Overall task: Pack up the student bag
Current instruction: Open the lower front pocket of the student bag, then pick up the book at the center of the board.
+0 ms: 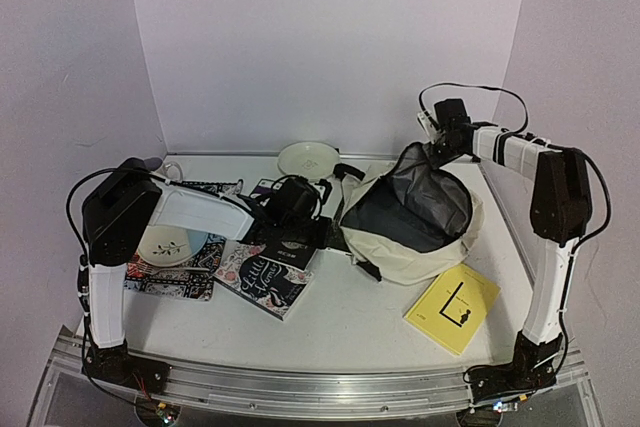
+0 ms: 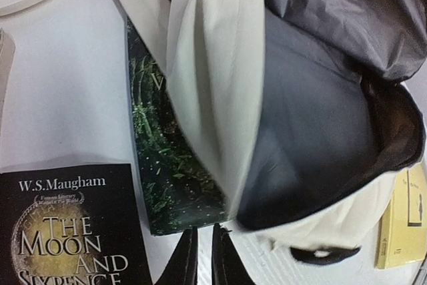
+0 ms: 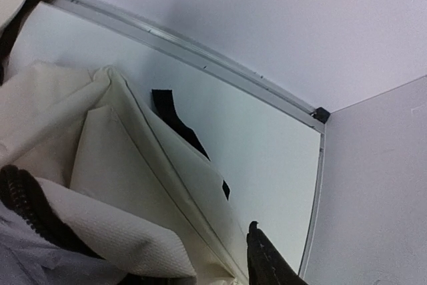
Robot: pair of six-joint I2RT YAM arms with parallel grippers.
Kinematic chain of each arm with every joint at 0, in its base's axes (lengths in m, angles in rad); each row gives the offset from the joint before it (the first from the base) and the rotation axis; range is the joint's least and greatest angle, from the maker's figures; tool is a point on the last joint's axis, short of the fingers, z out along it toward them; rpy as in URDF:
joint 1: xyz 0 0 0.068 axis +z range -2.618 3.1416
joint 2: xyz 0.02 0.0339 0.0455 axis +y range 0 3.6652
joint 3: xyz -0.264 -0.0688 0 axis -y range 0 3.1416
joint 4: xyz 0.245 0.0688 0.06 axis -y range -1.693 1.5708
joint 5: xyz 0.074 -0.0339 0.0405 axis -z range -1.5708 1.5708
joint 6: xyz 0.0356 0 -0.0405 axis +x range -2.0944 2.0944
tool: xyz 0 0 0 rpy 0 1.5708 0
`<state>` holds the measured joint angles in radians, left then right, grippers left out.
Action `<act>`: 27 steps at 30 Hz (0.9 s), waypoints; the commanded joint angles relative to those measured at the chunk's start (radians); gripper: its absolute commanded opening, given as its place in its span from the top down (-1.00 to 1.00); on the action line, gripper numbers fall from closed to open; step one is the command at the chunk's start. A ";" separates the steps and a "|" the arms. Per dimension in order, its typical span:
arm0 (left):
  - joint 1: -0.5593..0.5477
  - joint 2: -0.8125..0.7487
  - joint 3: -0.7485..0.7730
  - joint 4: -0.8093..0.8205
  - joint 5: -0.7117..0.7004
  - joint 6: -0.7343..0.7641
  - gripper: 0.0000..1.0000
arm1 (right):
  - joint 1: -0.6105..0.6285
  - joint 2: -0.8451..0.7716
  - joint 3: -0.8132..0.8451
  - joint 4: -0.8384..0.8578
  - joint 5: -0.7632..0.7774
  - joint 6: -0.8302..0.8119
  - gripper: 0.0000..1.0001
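Cream fabric of the student bag (image 1: 415,259) slumps on the right half of the tabletop (image 1: 350,332), its mouth gaping onto grey lining. The bag's left flap drapes over a dark green book (image 2: 163,165), which lies flat and half covered. The book's near corner is just ahead of the left end effector (image 2: 203,261), whose fingers are barely parted with nothing between them. A black paperback (image 2: 67,231), The Moon and Sixpence, lies just left of the green book, and a floral-cover book (image 1: 262,280) lies nearer the arms. A yellow book (image 1: 452,307) rests near the bag's front, apart from it. Behind the left wrist is a white plate (image 1: 308,159). Another dish (image 1: 170,244) sits on a patterned placemat (image 1: 175,285) under the left arm. The right end effector (image 1: 437,137) hangs at the bag's far rim. Only one finger (image 3: 267,261) shows beside the cloth, so I cannot tell whether it is released or clenched. A black strap (image 3: 177,118) trails behind the bag.
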<state>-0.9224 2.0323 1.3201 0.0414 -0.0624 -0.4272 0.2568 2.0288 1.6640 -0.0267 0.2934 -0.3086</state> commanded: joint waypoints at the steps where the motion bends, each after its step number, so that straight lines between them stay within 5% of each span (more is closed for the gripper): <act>1: 0.010 -0.011 0.029 -0.035 -0.057 0.012 0.59 | -0.022 -0.002 0.055 -0.017 0.026 0.039 0.07; 4: 0.014 -0.043 0.025 -0.057 -0.064 0.001 0.12 | -0.022 -0.077 -0.022 -0.028 -0.055 0.122 -0.15; 10: 0.015 -0.126 0.004 -0.087 -0.057 -0.014 -0.29 | -0.021 -0.217 -0.125 -0.104 -0.282 0.224 -0.40; 19: 0.033 -0.268 -0.137 -0.151 -0.065 -0.122 -0.64 | 0.025 -0.490 -0.433 -0.085 -0.503 0.392 -0.56; 27: 0.066 -0.420 -0.329 -0.193 -0.079 -0.284 -0.80 | 0.241 -0.620 -0.657 -0.001 -0.474 0.481 -0.59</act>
<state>-0.8791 1.7110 1.0689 -0.1082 -0.1162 -0.6053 0.4017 1.4574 1.0819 -0.0692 -0.1761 0.0941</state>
